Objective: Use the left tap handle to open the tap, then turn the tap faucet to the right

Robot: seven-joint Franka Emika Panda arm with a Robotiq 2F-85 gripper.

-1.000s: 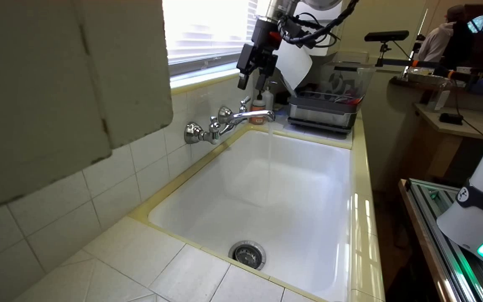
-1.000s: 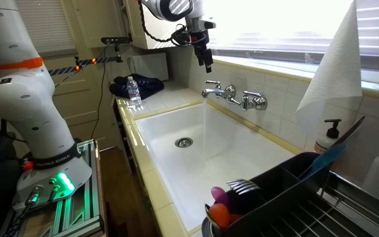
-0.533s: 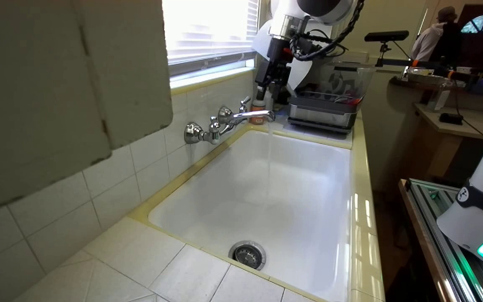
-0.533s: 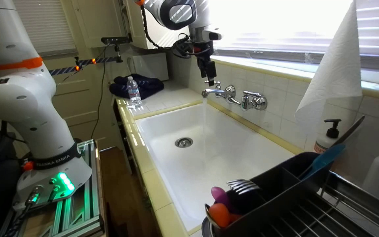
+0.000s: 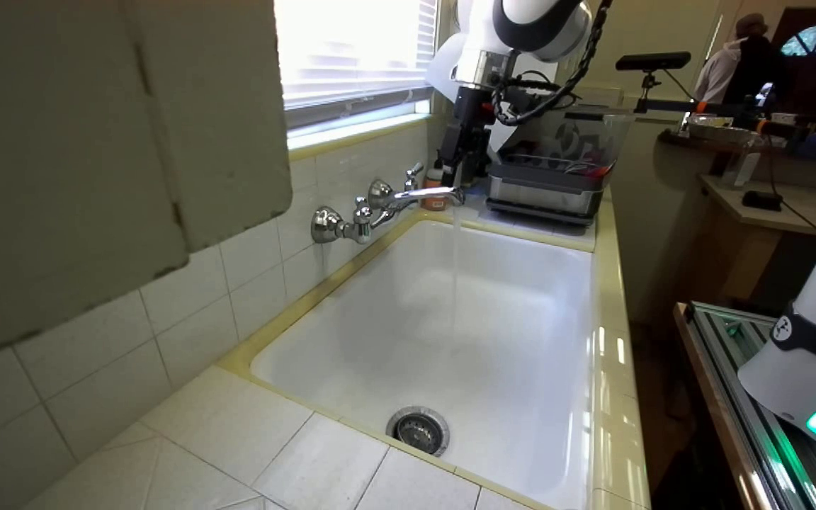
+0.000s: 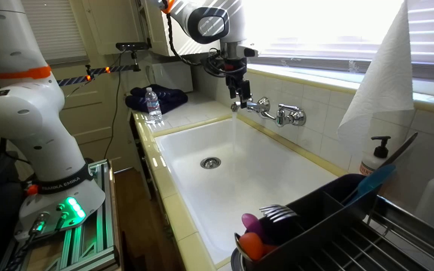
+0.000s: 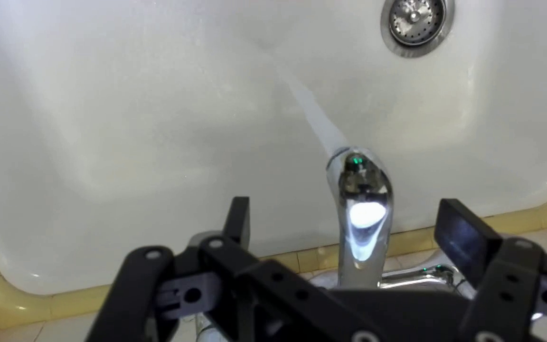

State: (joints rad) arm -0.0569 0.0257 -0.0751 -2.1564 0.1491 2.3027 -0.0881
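Blown-out window (image 6: pixel 318 28), white glare on tap faucet (image 7: pixel 365 218).

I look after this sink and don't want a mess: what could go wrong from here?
Slip: in the wrist view the spout shows between the open jaws of the gripper, but shiny, rounded chrome might slide in its grip.

Splash: water is running from the spout, so swinging it too far might send the stream over the edge of the sink.

Knock: one finger looks close to the tap body, though depth is hard to judge; a twist might bump it.
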